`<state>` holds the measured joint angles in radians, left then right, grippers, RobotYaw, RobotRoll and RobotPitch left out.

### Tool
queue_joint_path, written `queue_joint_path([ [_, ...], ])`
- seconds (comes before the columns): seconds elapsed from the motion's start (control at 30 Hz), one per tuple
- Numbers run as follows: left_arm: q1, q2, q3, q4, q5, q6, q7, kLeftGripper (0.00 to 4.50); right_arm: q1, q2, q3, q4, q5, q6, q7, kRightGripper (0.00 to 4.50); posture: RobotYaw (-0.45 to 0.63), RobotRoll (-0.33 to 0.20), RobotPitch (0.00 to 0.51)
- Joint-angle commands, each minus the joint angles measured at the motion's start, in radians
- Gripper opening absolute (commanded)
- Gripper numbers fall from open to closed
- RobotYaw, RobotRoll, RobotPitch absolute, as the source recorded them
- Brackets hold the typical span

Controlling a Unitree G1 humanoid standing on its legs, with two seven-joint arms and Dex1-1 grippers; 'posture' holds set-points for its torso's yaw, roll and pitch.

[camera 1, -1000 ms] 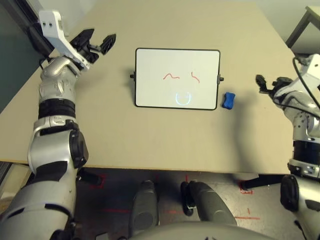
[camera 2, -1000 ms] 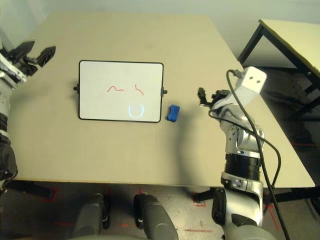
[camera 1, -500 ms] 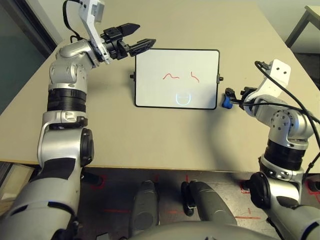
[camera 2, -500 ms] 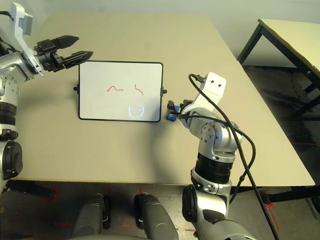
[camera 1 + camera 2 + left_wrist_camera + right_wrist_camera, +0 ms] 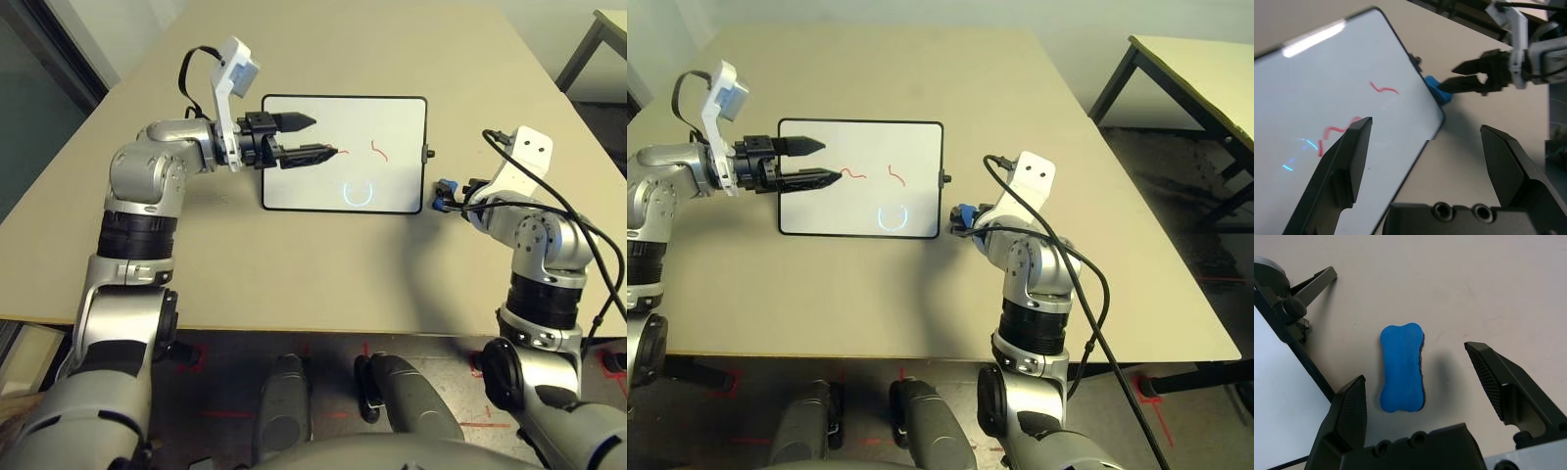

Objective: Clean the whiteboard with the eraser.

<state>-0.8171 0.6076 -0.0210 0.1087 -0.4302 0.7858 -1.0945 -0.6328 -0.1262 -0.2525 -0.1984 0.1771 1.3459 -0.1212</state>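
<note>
A: Whiteboard [image 5: 344,153] lay flat on the tan table [image 5: 313,264], toward the far middle of it. Two short red squiggles and a pale blue ring marked its white face.

B: And the eraser [image 5: 1402,367]?

A: It sat on the table just beside the board's right edge, close to the small black knob on that side. In the right wrist view it was apart from the frame, with bare table showing around it.

B: Was the right gripper [image 5: 1436,383] on it?

A: No. Its two black fingers [image 5: 1354,412] stood wide apart, one on each side of the blue block, gripping nothing. Whether either finger brushed the eraser I could not tell for certain from the head views, since the wrist hid most of it; the wrist view showed clear gaps.

B: What about the left gripper [image 5: 309,138]?

A: It was over the board's left part, pointing across it toward the right, near the red marks. Its fingers were spread too, and nothing was between them. From its wrist camera the board ran slantwise, with the eraser and the other gripper beyond its far edge.
</note>
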Motion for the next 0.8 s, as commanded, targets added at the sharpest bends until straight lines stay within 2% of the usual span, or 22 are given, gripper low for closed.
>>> queue_joint_path([
  [0.03,0.013,0.003,-0.007,-0.048,-0.02,0.031,0.018,4.5,-0.001,0.008,0.012,0.039,-0.015,-0.024,0.005,4.47,-0.08,0.0,0.133],
  [0.67,0.038,0.015,0.01,-0.117,-0.076,0.097,0.093,4.5,0.015,-0.008,0.039,0.173,-0.05,-0.14,0.02,4.47,-0.04,0.0,0.157],
  [0.8,0.04,0.015,0.011,-0.124,-0.089,0.104,0.106,4.5,0.018,-0.012,0.051,0.178,-0.054,-0.146,0.026,3.61,-0.04,0.0,0.159],
])
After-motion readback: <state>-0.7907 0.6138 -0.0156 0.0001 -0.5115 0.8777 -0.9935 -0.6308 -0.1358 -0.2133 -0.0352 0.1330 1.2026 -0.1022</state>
